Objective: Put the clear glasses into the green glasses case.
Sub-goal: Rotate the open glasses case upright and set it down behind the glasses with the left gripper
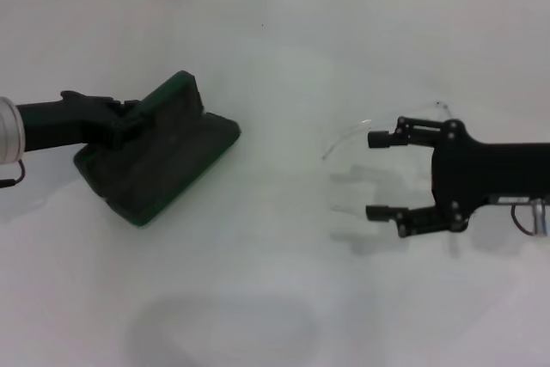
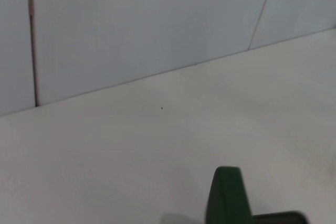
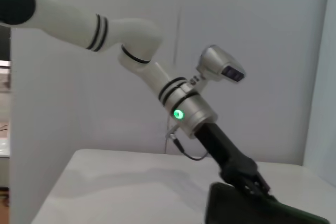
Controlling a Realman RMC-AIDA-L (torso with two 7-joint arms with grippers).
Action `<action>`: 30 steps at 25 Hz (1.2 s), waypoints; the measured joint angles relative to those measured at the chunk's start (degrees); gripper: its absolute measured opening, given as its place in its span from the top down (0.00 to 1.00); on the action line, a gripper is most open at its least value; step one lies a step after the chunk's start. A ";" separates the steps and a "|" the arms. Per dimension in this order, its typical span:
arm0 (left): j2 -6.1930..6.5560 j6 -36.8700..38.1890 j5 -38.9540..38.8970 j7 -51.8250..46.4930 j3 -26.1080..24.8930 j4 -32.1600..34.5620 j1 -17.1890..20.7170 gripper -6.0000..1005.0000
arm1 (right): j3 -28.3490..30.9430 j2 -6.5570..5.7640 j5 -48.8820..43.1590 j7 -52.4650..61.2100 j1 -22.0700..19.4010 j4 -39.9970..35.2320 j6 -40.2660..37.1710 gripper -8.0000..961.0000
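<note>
Green glasses case (image 1: 159, 156): dark green, open, lid raised, table's left; clear glasses (image 1: 348, 137): transparent, faint, well right.

The green glasses case (image 1: 159, 154) lies on the table's (image 1: 275, 298) left; the clear glasses (image 1: 348, 137) lie right, well apart.

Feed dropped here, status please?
Left pincer at the green case lid. Right pincer open beside clear glasses. Nothing between.
</note>
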 joint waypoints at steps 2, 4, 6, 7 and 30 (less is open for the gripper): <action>-0.02 -0.09 0.79 0.40 0.04 0.01 -0.44 0.64 | 0.00 0.01 -1.21 0.03 -0.11 -1.24 -0.64 0.14; -0.05 -0.10 1.77 0.69 0.05 0.01 -1.44 0.69 | -0.01 0.02 -1.93 0.16 -0.39 -2.27 -0.84 0.14; -0.09 -0.11 2.34 0.91 0.10 0.01 -2.35 0.75 | 0.00 0.02 -2.21 0.33 -0.47 -2.63 -0.85 0.14; -0.11 -0.11 2.47 1.28 0.19 0.06 -2.91 0.76 | 0.00 0.01 -2.22 0.36 -0.48 -2.63 -0.86 0.14; -0.61 -18.13 0.32 17.46 23.97 -13.85 -25.62 0.72 | 2.77 3.10 -4.47 -4.32 -6.45 0.10 1.64 0.14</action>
